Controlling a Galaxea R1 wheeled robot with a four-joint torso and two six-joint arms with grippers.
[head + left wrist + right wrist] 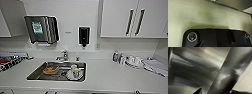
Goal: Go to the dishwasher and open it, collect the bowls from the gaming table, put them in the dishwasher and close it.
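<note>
Neither gripper's opening can be told; right wrist view shows brushed metal [205, 65], perhaps the dishwasher front.

Left wrist plate [218, 38] wide, black, rounded corners; round silver-ringed fittings [192, 37] at corners

A steel sink [35, 73] set in the white worktop [112, 75] holds a brownish bowl [51, 69] and a white mug [74, 71], with a tap [64, 55] behind, a towel dispenser [42, 29] and soap dispenser [84, 35] on the wall.
</note>
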